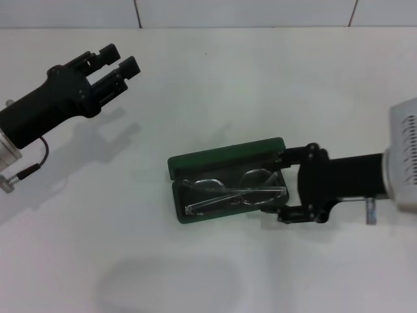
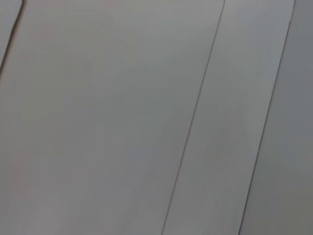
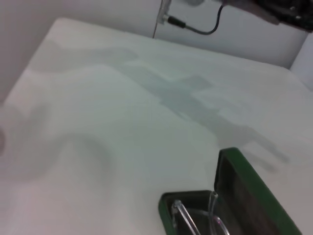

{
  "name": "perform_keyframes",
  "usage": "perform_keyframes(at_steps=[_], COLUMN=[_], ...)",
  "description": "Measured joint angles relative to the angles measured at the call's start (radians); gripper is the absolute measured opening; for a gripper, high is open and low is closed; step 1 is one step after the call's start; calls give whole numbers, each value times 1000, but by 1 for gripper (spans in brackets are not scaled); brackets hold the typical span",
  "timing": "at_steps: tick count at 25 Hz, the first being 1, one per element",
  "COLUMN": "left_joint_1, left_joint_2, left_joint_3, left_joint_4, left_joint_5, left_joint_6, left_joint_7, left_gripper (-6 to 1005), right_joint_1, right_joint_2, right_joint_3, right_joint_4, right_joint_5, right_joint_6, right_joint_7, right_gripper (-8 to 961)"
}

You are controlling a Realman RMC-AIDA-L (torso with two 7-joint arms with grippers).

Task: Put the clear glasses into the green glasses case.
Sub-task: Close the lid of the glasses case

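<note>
right gripper (image 1: 281,186): jaws spread wide at the case's right end, gripping nothing
left gripper (image 1: 124,60): parked far left, fingers apart, empty
table (image 1: 215,85): white
case (image 1: 225,158): open, mid-table
glasses (image 1: 231,191): inside the case; light, slick, probably brittle; best gripped at the bridge

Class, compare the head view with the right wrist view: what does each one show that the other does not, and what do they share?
Only the head view shows the right gripper with its jaws open around the right end of the green glasses case, and the left gripper raised at the far left. Only the right wrist view shows the case's upright lid from the inside, and a cable beyond the table's far edge. Both show the open case with the clear glasses lying inside, on the white table.
</note>
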Motion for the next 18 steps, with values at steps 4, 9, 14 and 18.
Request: perform_keyframes(at_steps=[4,9,14,18], left_joint_1=[-1,-1,-5,-31], left_joint_2=[-3,-16,-25,-21], left_joint_3=[0,0,6,22], left_joint_4=[-3,-4,-31,-37], left_joint_5=[-14,-14,-14,19], left_joint_6=[-24,-87,-150,-246], left_joint_7=[-8,-42,-32,-147], left_gripper=[562,561,561,555], right_joint_1=[4,21,76,125], right_joint_2=[0,0,1,3], right_joint_3=[119,282,403,504], right_joint_4=[31,182,425,595], right_joint_5=[60,295,534,644], right_joint_6=[-104,-205,-206,-183], right_joint_7=[-26,-170,-295,-369], right_gripper=[674,673,673,672])
